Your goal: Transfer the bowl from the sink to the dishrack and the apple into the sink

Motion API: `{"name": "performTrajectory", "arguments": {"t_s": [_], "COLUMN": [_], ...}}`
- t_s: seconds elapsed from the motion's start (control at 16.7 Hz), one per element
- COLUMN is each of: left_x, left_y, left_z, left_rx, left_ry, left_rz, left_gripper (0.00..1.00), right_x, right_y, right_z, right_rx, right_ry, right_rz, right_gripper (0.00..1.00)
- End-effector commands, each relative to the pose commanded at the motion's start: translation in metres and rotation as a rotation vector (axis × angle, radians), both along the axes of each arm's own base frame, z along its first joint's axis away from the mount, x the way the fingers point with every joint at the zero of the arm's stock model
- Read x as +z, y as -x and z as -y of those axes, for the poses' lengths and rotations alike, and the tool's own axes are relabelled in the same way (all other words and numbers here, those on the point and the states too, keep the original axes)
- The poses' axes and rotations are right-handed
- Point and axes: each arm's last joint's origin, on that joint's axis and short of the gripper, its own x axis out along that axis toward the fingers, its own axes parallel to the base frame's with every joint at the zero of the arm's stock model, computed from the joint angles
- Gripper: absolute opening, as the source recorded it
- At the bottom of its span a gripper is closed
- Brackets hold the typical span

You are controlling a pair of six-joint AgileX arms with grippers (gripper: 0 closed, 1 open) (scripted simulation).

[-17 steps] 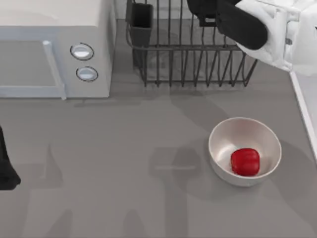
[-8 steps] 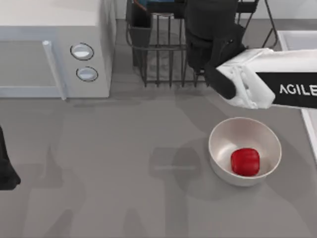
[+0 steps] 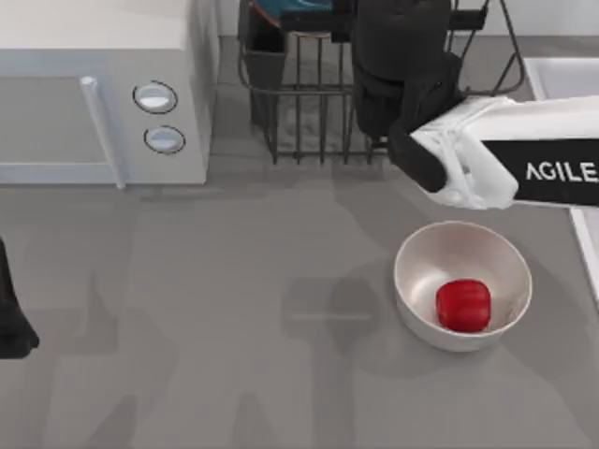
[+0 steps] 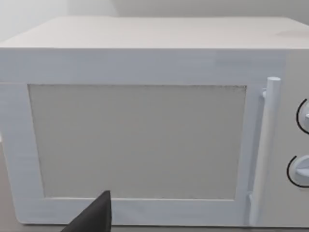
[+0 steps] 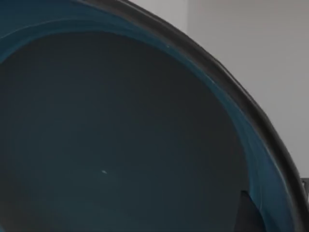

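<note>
Top, left wrist and right wrist views of a two-arm AgileX rig at a grey desk [image 3: 234, 309]. The right arm reaches over the dishrack [image 3: 309, 112] at the desk's far edge, its right pincer [image 3: 393, 19] hidden beneath the dark wrist housing; whether it is clamped on the bowl [image 3: 281, 11] cannot be told. A teal sliver of the bowl lies at the rack's far side, beside the black utensil cup [image 3: 267, 42], and its dark interior looms close to the right wrist camera, which suggests the bowl is being held at the rim for setting among the prongs. The apple [image 3: 463, 305] rests inside a white bowl [image 3: 426, 262] near the sink [image 3: 562, 79], not yet transferred. The left pincer [image 4: 94, 217] is parked at the desk's left edge, facing the microwave [image 3: 103, 84]; its state cannot be told. The right arm's casing reads "AGILE", cut off at the edge
</note>
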Motion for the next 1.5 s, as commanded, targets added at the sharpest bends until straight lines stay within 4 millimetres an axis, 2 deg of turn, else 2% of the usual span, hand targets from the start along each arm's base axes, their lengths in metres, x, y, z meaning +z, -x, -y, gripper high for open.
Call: {"name": "performTrajectory", "arguments": {"t_s": [0.6,1.2,1.32,1.5], "left_x": [0.000,0.000,0.000,0.000], "left_y": [0.000,0.000,0.000,0.000], "left_z": [0.000,0.000,0.000,0.000], "left_rx": [0.000,0.000,0.000,0.000], "left_ry": [0.000,0.000,0.000,0.000], "left_rz": [0.000,0.000,0.000,0.000], "left_gripper": [1.00,1.00,1.00,1.00], "right_x": [0.000,0.000,0.007,0.031], "right_y": [0.000,0.001,0.001,0.007], "right_z": [0.000,-0.001,0.008,0.043], "right_rx": [0.000,0.003,-0.011,-0.052], "right_ry": [0.000,0.000,-0.004,-0.017], "right_rz": [0.000,0.000,-0.001,-0.004], "right_gripper": [0.98,1.00,1.00,1.00]}}
